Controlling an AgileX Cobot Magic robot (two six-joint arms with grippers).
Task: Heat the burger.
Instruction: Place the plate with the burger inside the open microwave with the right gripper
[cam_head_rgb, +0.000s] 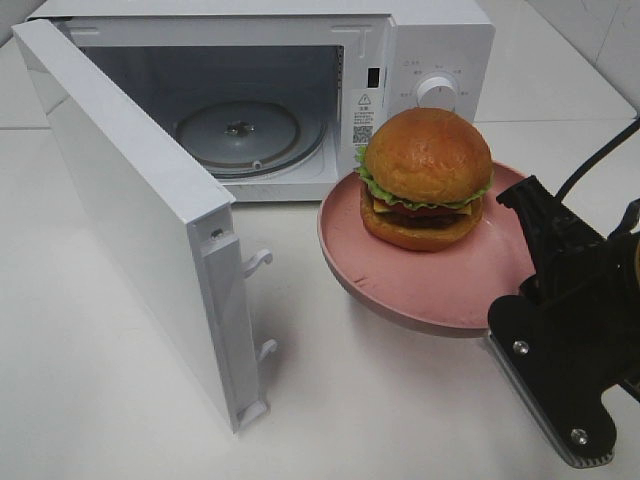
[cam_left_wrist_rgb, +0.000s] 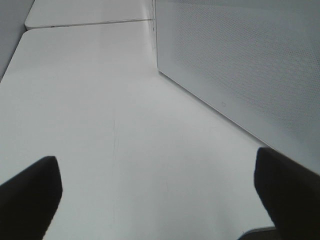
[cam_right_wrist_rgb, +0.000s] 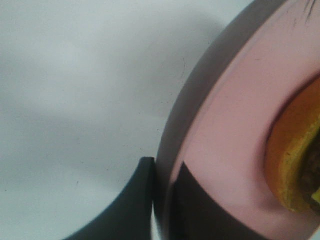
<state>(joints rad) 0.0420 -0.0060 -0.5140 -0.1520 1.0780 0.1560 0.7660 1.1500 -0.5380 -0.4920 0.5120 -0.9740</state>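
Plainly, the white counter (cam_head_rgb: 110, 400) is taking up most of the exterior high view, and a white microwave (cam_head_rgb: 440, 40) is standing at its far side. The microwave's door (cam_head_rgb: 130, 230) is swinging wide open toward the left of that view, leaving the cavity exposed. Inside, the glass turntable (cam_head_rgb: 250, 135) is lying bare. In front of the control panel, a pink plate (cam_head_rgb: 420, 285) is sitting to the right of the open cavity. A band of shadow is showing on the counter beneath its near rim, so it seems to be hanging clear of the surface. The burger (cam_head_rgb: 428, 180) is resting upright on the far half of that plate, its glossy bun on top and green lettuce frilling out around the dark patty. The right pincer (cam_right_wrist_rgb: 164, 170) is clenching the plate's rim, one black finger pressing the inner face and the other the outer edge. The burger is therefore lying just beyond that grip, across a stretch of bare pink plate, untouched by the fingers. The left pincer (cam_left_wrist_rgb: 155, 157) is hanging released, its fingers spread wide with nothing between them, over bare counter near the dotted face of the door. On the panel, the round knob (cam_head_rgb: 437, 91) is peeking out just above the bun.
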